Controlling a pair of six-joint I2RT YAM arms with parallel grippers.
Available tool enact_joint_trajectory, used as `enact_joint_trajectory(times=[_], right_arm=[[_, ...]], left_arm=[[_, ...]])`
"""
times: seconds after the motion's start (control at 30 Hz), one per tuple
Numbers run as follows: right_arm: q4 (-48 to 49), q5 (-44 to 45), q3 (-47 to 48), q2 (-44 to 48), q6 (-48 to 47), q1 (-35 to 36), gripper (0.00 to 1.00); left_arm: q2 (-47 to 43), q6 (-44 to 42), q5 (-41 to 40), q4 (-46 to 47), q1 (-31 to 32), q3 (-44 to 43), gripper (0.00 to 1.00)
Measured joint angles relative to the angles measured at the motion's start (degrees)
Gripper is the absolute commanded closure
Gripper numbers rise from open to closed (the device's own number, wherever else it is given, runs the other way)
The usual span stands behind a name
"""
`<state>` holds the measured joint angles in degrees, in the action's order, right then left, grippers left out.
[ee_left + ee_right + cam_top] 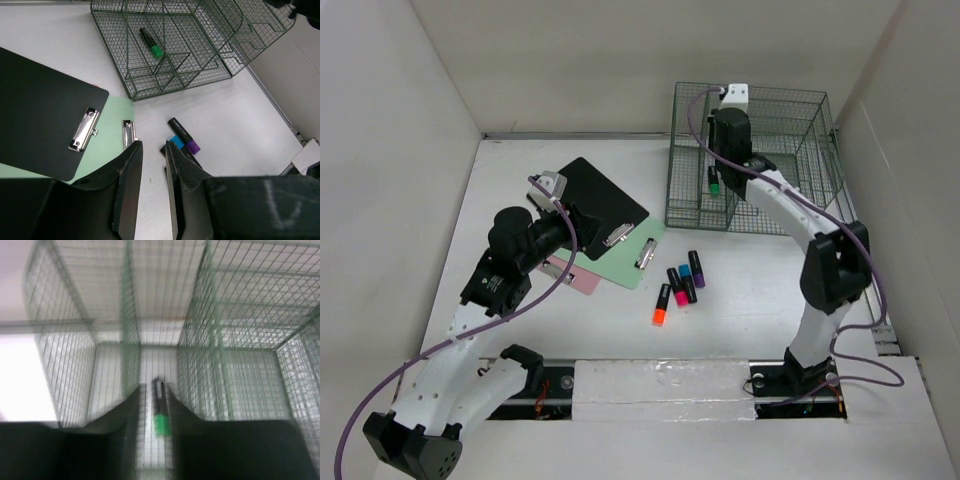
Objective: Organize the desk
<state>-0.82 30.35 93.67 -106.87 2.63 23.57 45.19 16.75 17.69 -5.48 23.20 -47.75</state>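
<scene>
On the white desk (750,300) lie a black clipboard (603,203), overlapping a pale green clipboard (632,258), and a pink clipboard (576,277). To their right is a loose cluster of several highlighters (680,285) with orange, pink, blue and purple caps. My left gripper (578,222) hovers over the clipboards, its jaws slightly apart (153,147) with only bare desk between them. My right gripper (718,170) reaches down into the green wire rack (770,200). It is only slightly open (154,390) above a green-capped highlighter (160,412) lying on the floor of a narrow compartment (151,42).
White walls close in the desk on the left, back and right. The rack stands at the back right corner, with wire dividers and a larger compartment to the right of the arm. A purple cable trails along each arm.
</scene>
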Motion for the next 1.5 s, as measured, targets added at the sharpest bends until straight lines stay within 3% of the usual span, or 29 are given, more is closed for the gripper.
enact_joint_trajectory(times=[0.1, 0.17, 0.27, 0.3, 0.4, 0.57, 1.07, 1.1, 1.13, 1.37, 1.5], right_arm=[[0.5, -1.8, -10.6, 10.0, 3.0, 3.0, 0.99], [3.2, -2.9, -19.5, 17.7, 4.7, 6.1, 0.99], [5.4, -4.9, -32.2, 27.5, 7.4, 11.6, 0.88], [5.3, -5.6, -35.9, 29.6, 8.5, 13.3, 0.74], [3.1, -6.8, -43.8, 31.5, 11.2, 16.5, 0.56], [-3.7, -8.3, -51.9, 29.4, 16.0, 18.8, 0.53], [-4.6, -10.3, -51.3, 17.9, 19.7, 18.9, 0.56], [-4.6, -10.2, -50.9, 17.5, 19.7, 18.9, 0.63], [-4.6, -10.2, -50.5, 17.1, 19.7, 18.9, 0.77], [-5.0, -8.7, -49.0, 16.0, 20.0, 18.9, 0.82], [-8.4, -6.3, -47.4, 20.5, 18.5, 18.9, 0.81]], left_arm=[[0.1, 0.0, 0.0, 0.0, 0.0, 0.0, 0.78], [0.3, 0.0, 0.1, 0.0, 0.0, 0.0, 0.78], [0.7, 0.0, 0.2, 0.0, 0.0, 0.0, 0.79], [0.9, 0.0, 0.2, 0.0, 0.0, 0.0, 0.79], [1.2, 0.0, 0.3, 0.0, 0.0, 0.0, 0.79], [1.2, 0.0, 0.3, 0.0, 0.0, 0.0, 0.79], [1.2, 0.0, 0.3, 0.0, 0.0, 0.0, 0.78], [1.2, 0.0, 0.3, 0.0, 0.0, 0.0, 0.78], [1.2, 0.0, 0.3, 0.0, 0.0, 0.0, 0.78], [1.2, 0.0, 0.5, 0.0, 0.0, 0.0, 0.78], [1.2, 0.0, 0.8, 0.0, 0.0, 0.0, 0.78]])
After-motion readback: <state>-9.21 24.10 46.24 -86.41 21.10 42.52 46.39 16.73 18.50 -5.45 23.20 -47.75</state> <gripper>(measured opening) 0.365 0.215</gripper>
